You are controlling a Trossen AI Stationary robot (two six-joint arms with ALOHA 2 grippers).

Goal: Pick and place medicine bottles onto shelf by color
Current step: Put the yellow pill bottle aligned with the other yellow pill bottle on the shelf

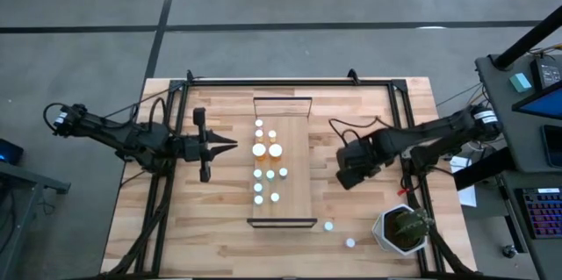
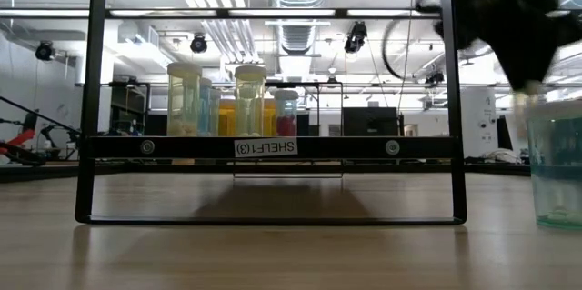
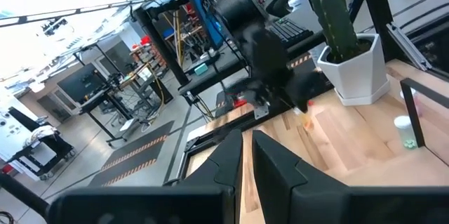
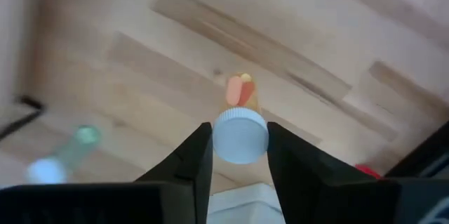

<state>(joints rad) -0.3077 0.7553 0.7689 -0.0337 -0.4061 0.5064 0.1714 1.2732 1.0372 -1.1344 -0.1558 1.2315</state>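
Spanning most of the overhead view, a slatted wooden table (image 1: 176, 227) edged by a dark metal frame, with a long light-wood shelf (image 1: 299, 153) lying along its middle and thin dark rails at both short ends. Reaching in from the left side, the left arm, its gripper (image 1: 230, 146) pressed fully shut on nothing, hovering just beside the shelf's left edge. Reaching in from the right side, the right arm, its gripper (image 4: 239, 143) low over bare table to the right of the shelf, fingers (image 4: 193, 157) closed partway against the white cap of a small orange bottle (image 4: 240, 134), one finger on each side of the cap. Standing at the table's near right corner, a potted green plant (image 1: 404, 227) in a white pot. Grouped on the shelf, about ten small bottles (image 1: 266, 149) with white caps, two of them larger with orange bodies, the others of mixed colors. Left on the table between the shelf's near end and the plant, two more white-capped bottles (image 1: 328, 226), apart from each other. Seen from table height, the shelf's dark end rail (image 2: 273, 147) with a small white label, yellowish and pale bottles standing behind it, and one blurred greenish bottle (image 2: 556, 167) close to the camera at the right edge.
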